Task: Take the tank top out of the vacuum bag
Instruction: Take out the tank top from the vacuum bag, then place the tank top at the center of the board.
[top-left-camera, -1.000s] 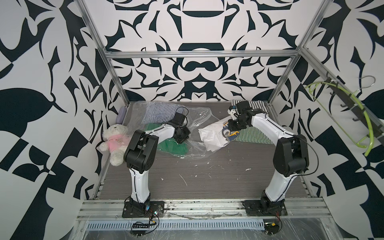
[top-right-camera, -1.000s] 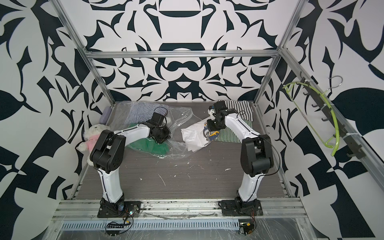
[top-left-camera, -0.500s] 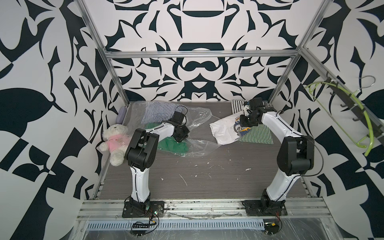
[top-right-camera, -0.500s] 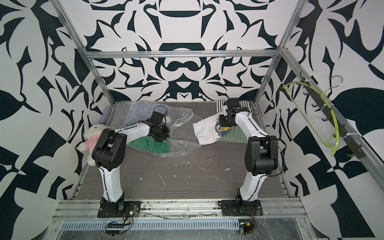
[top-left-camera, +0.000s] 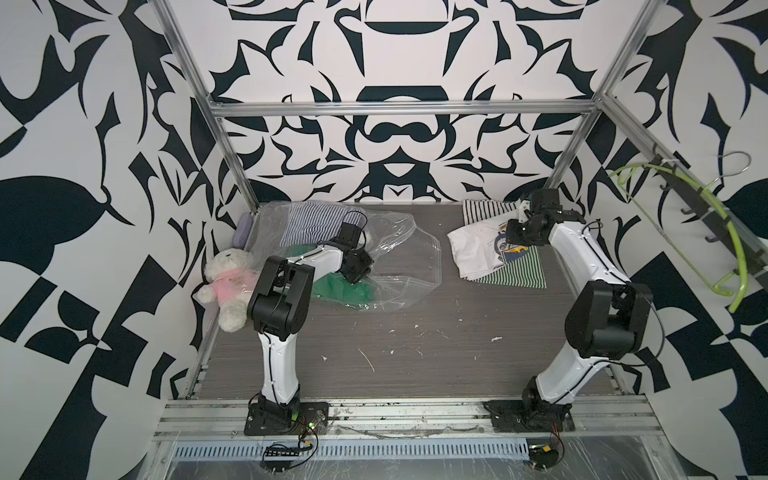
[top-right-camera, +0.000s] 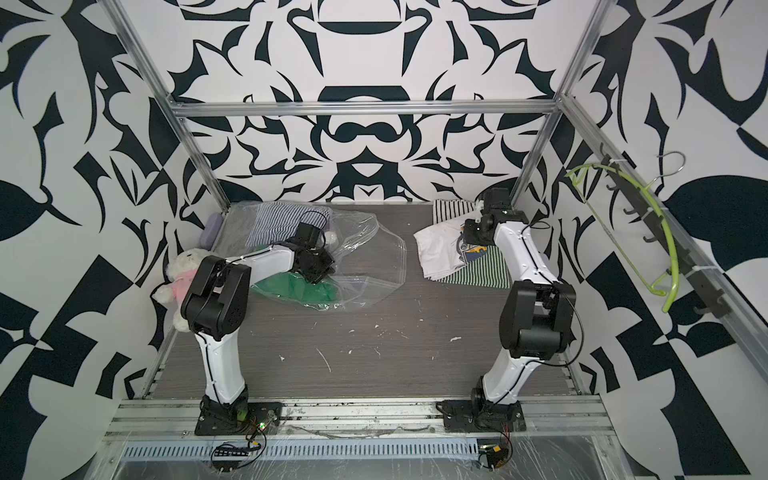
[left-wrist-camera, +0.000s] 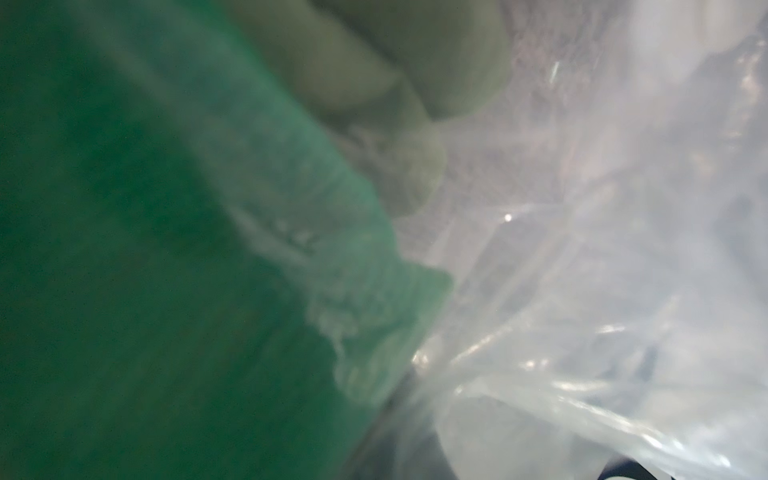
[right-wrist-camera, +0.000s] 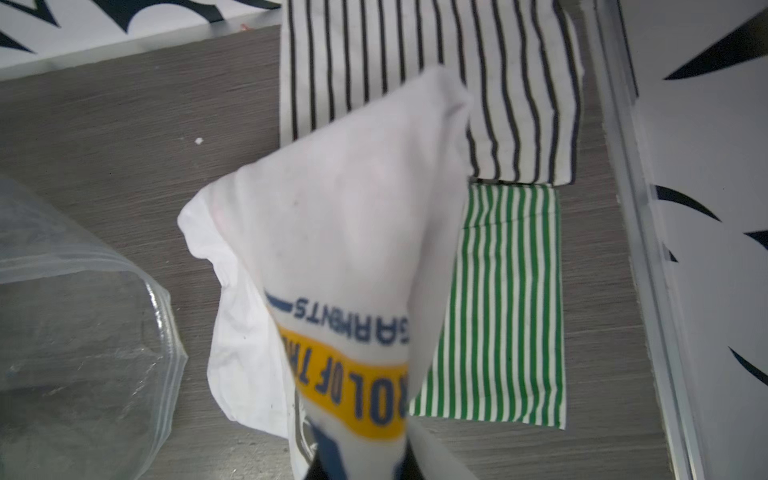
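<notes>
A clear vacuum bag (top-left-camera: 401, 253) lies crumpled at the far left of the table (top-left-camera: 415, 353), with a green garment (top-left-camera: 347, 291) showing through the plastic. The left tool (top-left-camera: 358, 272) is closed and pressed down on the bag over the green cloth; whether it pinches the plastic cannot be made out. Well apart, at the far right, the right tool (top-left-camera: 514, 233) is clamped on the white printed tank top (top-left-camera: 473, 249), which is outside the bag and drapes over a green-striped cloth (top-left-camera: 521, 276).
</notes>
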